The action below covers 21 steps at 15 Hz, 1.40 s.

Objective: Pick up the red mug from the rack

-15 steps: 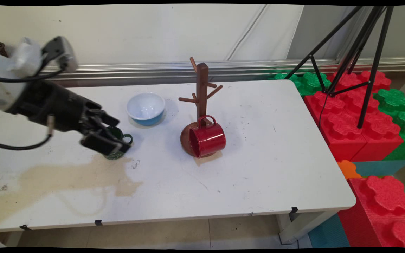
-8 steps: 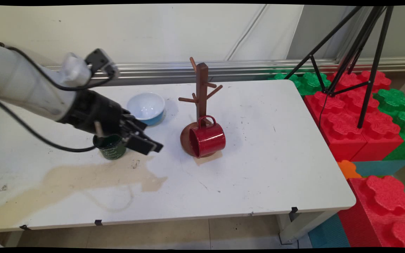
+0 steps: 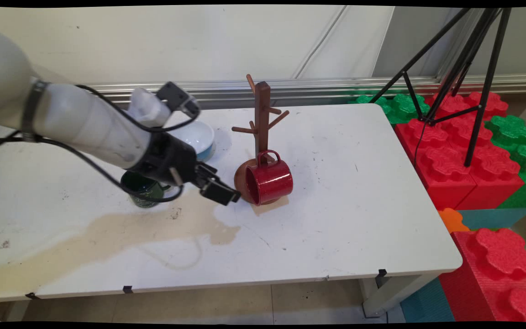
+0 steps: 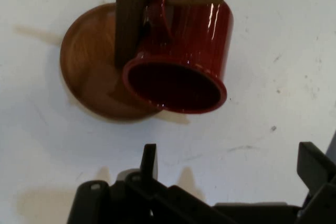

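Note:
A red mug [image 3: 270, 182] [image 4: 181, 61] hangs by its handle on a low peg of the brown wooden mug tree [image 3: 261, 128] [image 4: 100, 72], its mouth turned toward the table's near left. My gripper [image 3: 219, 191] [image 4: 231, 169] hovers just left of the tree's round base, open and empty, its fingers [image 4: 149, 162] spread wide and pointing at the mug's mouth. Behind the hand, a dark green mug [image 3: 143, 189] stands upright on the table, partly hidden by the wrist.
A blue bowl with a white inside [image 3: 197, 137] sits behind the arm. The arm's large tan shadow [image 3: 121, 230] spreads over the table's near left. Red and green foam blocks [image 3: 468, 160] and a black tripod [image 3: 473, 68] stand off the table's right edge.
The gripper has swept right, from around the green mug to just beside the mug tree's base. The green mug stays standing where it was.

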Each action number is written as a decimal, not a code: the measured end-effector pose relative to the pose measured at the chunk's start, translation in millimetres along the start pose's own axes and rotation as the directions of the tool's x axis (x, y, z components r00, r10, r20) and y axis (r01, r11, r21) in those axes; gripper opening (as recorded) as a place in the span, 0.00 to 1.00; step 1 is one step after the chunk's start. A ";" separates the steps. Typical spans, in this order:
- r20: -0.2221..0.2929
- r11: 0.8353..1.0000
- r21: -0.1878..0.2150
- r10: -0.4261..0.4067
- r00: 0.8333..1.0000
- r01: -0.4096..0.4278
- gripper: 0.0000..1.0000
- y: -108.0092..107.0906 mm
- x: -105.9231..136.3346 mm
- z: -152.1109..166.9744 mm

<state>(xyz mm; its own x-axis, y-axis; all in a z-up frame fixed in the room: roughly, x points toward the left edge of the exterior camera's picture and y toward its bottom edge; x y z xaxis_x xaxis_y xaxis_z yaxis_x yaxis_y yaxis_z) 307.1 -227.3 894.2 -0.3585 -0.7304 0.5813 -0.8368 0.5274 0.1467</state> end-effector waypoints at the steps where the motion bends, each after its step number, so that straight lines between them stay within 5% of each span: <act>1: 0.001 1.000 0.002 -0.006 1.000 0.006 1.00 2.0 2.6 7.0; 9: -0.018 0.997 0.030 -0.064 0.998 0.065 1.00 19.0 19.7 58.5; 21: -0.081 0.986 0.074 -0.143 0.986 0.149 1.00 31.3 9.6 103.4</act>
<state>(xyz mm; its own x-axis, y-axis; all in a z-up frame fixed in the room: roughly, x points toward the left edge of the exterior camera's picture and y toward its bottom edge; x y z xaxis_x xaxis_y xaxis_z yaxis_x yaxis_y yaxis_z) 234.7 -262.7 821.6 -0.2000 -0.7609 0.6173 -0.9092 0.3790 0.1726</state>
